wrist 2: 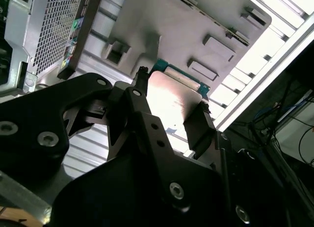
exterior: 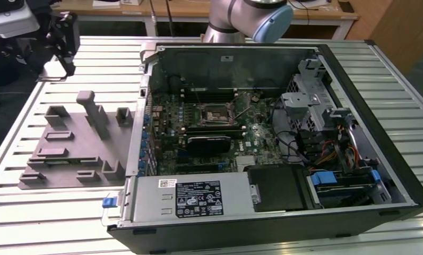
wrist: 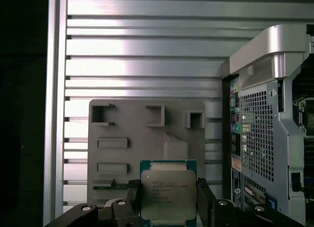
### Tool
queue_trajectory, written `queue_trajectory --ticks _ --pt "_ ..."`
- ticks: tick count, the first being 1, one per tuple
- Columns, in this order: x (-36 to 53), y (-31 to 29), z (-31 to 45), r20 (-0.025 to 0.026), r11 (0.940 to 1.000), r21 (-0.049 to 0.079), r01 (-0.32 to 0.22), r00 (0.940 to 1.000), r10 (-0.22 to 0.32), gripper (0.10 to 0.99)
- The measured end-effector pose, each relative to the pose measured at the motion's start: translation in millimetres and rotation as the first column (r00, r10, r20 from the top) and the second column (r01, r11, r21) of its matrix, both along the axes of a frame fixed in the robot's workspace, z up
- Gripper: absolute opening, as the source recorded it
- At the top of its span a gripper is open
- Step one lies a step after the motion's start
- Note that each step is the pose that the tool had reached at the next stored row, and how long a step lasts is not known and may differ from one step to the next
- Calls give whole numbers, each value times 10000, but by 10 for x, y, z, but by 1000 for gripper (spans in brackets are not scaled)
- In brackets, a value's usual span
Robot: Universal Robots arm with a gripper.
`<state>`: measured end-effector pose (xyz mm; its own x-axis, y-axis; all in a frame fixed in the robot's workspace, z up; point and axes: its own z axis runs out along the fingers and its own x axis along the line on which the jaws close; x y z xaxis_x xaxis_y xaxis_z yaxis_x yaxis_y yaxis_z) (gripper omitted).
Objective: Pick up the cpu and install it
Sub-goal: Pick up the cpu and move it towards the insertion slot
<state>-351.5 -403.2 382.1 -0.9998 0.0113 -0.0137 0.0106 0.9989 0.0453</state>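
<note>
The cpu (wrist: pixel 168 195) is a flat square chip with a silver-grey metal top and a green rim. It sits between my gripper's (wrist: pixel 168 203) two black fingers (wrist: pixel 203 197), which are shut on its opposite edges. In the second wrist view the cpu (wrist 2: pixel 174 97) shines pale between the same fingers (wrist 2: pixel 198 124) of the gripper (wrist 2: pixel 171 108). I hold it in the air above the grey plastic fixture (wrist: pixel 147 138). In the exterior view my black gripper (exterior: pixel 64 40) hangs at the far left, behind the fixture (exterior: pixel 77 143). The silver metal socket frame (exterior: pixel 216 114) lies on the motherboard inside the open case.
The open computer case (exterior: pixel 353 106) lies on its side on the slatted metal table (exterior: pixel 55 212), right of the fixture in the exterior view. Its perforated rear panel (wrist: pixel 255 138) stands close beside the fixture. Upright grey posts (exterior: pixel 91 109) rise from the fixture.
</note>
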Motion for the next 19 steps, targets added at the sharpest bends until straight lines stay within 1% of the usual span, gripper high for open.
queue_trajectory --ticks 19 --pt "345 34 -1 1 10000 1 -1 10000 1 541"
